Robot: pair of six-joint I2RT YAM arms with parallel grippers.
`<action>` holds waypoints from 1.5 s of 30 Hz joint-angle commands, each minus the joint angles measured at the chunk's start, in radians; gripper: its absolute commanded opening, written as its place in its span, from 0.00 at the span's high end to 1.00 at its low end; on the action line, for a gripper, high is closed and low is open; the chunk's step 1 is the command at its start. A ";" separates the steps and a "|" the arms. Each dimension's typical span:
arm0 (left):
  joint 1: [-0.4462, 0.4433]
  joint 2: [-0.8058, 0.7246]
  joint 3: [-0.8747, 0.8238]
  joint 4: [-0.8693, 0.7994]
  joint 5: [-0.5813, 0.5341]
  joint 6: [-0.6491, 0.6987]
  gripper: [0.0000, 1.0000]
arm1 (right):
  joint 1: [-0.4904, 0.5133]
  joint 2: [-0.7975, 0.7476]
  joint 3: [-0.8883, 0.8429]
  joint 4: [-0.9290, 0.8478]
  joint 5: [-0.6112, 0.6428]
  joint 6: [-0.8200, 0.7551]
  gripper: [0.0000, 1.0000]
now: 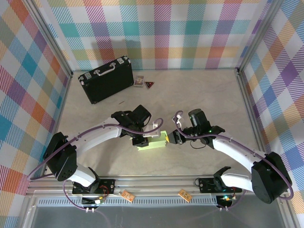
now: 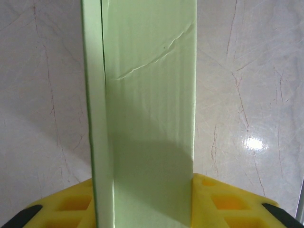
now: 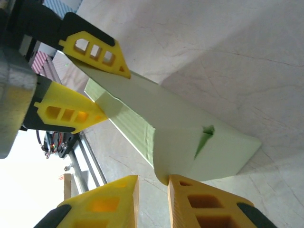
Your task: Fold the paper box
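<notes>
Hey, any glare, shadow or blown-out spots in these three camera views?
Left wrist: a glare spot on the table, and shadow low on the paper box. Right wrist: blown-out white at the lower left. Top external: evenly lit, with only soft shadows.

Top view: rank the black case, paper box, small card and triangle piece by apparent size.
1. case
2. paper box, partly covered by the arms
3. card and triangle: both tiny, too alike to rank
</notes>
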 commanded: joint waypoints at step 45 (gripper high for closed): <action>-0.009 -0.062 -0.041 -0.141 -0.015 0.107 0.64 | -0.073 -0.158 -0.152 0.285 0.105 -0.497 0.47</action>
